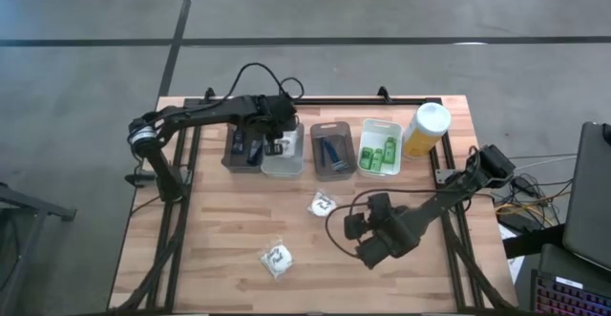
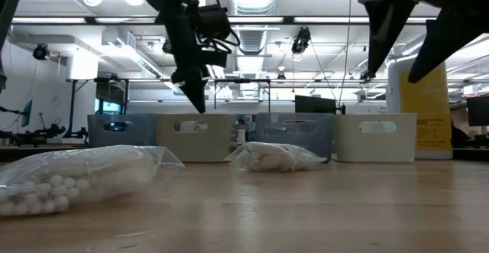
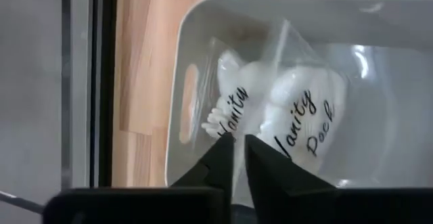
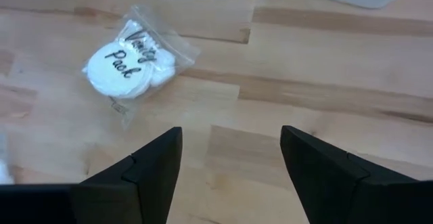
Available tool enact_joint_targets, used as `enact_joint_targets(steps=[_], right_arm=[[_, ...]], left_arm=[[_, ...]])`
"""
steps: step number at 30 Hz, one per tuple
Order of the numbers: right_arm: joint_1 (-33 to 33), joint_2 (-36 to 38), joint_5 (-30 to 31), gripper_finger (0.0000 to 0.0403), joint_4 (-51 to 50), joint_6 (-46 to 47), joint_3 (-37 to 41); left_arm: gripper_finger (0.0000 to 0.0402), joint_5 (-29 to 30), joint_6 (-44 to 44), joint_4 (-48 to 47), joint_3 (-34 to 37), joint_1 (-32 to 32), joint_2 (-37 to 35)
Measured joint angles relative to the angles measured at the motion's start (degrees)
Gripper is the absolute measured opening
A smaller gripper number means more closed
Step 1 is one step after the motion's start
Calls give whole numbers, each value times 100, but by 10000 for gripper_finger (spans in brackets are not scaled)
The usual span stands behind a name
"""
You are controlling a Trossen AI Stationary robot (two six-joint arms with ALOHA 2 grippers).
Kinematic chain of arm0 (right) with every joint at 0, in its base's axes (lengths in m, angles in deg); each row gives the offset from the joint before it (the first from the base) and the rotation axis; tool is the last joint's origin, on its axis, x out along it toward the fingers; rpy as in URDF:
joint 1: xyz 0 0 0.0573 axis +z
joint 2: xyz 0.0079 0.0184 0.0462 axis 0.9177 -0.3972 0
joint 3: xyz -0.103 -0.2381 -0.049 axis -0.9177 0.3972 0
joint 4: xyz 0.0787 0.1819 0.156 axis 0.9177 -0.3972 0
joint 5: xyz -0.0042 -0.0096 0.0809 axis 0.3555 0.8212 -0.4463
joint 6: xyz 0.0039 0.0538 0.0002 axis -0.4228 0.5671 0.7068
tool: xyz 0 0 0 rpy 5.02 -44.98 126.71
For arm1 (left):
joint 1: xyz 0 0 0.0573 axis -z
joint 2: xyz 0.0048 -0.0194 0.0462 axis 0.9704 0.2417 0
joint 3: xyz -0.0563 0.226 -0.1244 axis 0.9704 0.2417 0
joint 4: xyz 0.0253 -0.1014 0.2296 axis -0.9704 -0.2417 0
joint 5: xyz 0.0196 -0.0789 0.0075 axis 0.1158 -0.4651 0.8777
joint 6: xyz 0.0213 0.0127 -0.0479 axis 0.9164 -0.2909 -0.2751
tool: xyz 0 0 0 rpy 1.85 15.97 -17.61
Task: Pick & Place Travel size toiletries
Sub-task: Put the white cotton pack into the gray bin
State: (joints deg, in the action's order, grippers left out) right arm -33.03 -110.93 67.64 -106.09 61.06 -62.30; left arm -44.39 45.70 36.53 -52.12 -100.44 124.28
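1. Overhead, I see my left gripper [image 1: 278, 136] above the clear tray [image 1: 283, 164], fingers [image 3: 220, 158] nearly closed, empty; two packets [image 3: 291, 116] lie inside.
2. My right gripper [image 4: 230, 160] hangs over bare table [image 1: 220, 221], fingers wide, empty.
3. One packet [image 4: 132, 61] lies just ahead of it; another [image 1: 277, 259] sits nearer the front edge.

— Anything at the far edge of the wooden table [image 1: 220, 230]?
— Four trays in a row: dark tray [image 1: 232, 154], clear tray [image 1: 284, 163], grey tray [image 1: 333, 151], white tray [image 1: 380, 149].
— And at three o'clock of those?
— Yellow bottle [image 1: 423, 130], white cap, just beside the white tray.
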Motion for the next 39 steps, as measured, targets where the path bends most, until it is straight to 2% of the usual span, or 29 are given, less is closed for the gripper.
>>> enact_joint_targets(steps=[6, 11, 13, 15, 20, 22, 27, 32, 36, 39], right_arm=[[2, 4, -37, 262, 42, -23, -13], [-36, 55, -36, 278, 26, -166, -14], [-48, 55, -36, 283, 35, -168, -15], [-59, 55, -36, 288, 39, -180, -15], [-64, 55, -38, 295, 80, -212, -17], [-61, 55, -40, 297, 184, -217, -17], [-61, 44, -42, 299, 731, -476, -12], [-61, -116, -291, 286, 1771, -595, -7], [-52, -361, -307, 274, 2561, -834, -36], [-58, -492, -331, 266, 3037, -953, -46]], left_arm=[[114, 29, 19, 71, 0, 3, 0], [181, 999, 174, -228, -53, 53, -126], [199, 1009, 196, -511, -132, 125, -368], [209, 442, 155, -791, -178, 244, -730], [210, -2092, -353, -1075, -14, 672, -1695], [209, -2538, -530, -1108, 178, 985, -2010], [208, -2683, -1165, -1026, 941, 1991, -2638], [208, -3251, -2042, -243, 1883, 3198, -2883], [208, -3219, -2999, 678, 2451, 4124, -2857], [208, -2943, -3706, 1454, 2798, 4614, -2750]])
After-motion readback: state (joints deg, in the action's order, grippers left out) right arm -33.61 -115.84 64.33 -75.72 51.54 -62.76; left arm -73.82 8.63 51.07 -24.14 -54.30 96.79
